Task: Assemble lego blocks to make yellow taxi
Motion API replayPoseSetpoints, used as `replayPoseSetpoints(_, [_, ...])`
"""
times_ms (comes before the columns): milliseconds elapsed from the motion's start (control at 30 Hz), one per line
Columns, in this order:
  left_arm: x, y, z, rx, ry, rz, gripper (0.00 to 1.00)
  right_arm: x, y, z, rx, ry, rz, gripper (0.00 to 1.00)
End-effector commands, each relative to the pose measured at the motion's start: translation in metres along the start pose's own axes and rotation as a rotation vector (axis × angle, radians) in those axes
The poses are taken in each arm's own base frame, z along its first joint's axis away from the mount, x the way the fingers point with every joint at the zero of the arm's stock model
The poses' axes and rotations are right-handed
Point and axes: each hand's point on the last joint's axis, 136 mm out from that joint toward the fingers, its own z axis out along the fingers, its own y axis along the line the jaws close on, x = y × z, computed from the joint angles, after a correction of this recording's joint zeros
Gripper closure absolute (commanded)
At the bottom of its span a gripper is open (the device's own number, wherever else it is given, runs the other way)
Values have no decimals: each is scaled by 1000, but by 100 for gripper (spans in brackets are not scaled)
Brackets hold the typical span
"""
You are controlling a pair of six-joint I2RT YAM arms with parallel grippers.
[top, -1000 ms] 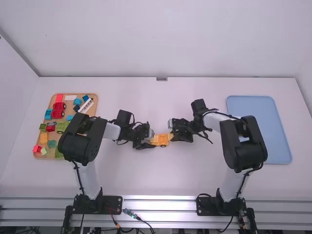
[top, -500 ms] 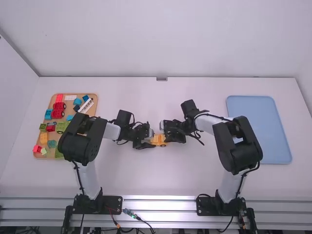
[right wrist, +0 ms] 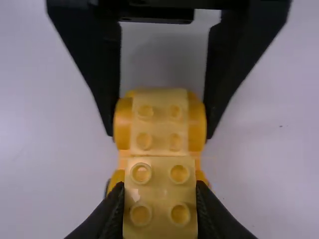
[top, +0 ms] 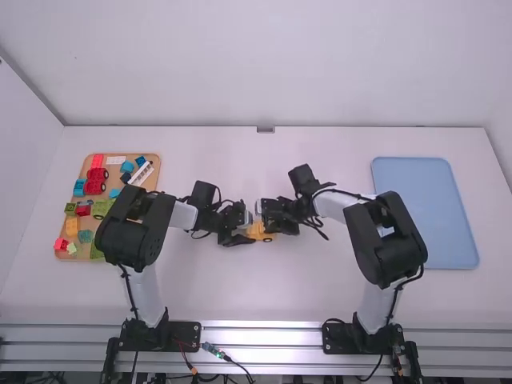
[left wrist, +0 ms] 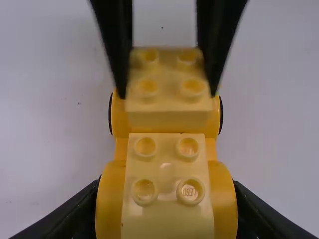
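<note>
In the high view my left gripper (top: pixel 242 232) is at mid-table, part open around the orange car base (top: pixel 258 231); my right gripper (top: pixel 274 226) faces it from the right. The left wrist view has the left gripper (left wrist: pixel 167 211) around the base's near end, where a pale yellow brick (left wrist: pixel 167 164) is seated. A second pale yellow brick (left wrist: pixel 168 89) hangs over the base's other end, pinched by the right gripper. In the right wrist view, the right gripper (right wrist: pixel 160 211) grips that brick (right wrist: pixel 159 184) above the base (right wrist: pixel 121 127). Whether brick and base touch, I cannot tell.
At the left, a wooden tray (top: pixel 149 198) holds several coloured pieces, partly behind the left arm. A blue tray (top: pixel 424 184) lies at the right, with the right arm's elbow over its near left edge.
The right gripper has moved left with its yellow brick, closing in over the car base toward the left gripper. The left arm has stayed still.
</note>
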Motion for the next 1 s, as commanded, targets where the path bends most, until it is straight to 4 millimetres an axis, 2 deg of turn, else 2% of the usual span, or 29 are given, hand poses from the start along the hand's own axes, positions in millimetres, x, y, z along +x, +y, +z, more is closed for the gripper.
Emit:
replayPoseSetpoints(0, [-2, -1, 3, 18, -7, -12, 38, 2, -5, 0, 28, 16, 29, 92])
replayPoseSetpoints(333, [-3, 0, 3, 16, -6, -11, 38, 12, 4, 6, 27, 17, 30, 92])
replayPoseSetpoints(667, [-3, 2, 2, 13, -6, -7, 39, 11, 8, 3, -9, 45, 60, 94])
replayPoseSetpoints(967, [-3, 5, 3, 1, -3, -18, 39, 7, 13, 10, -17, 85, 35, 98])
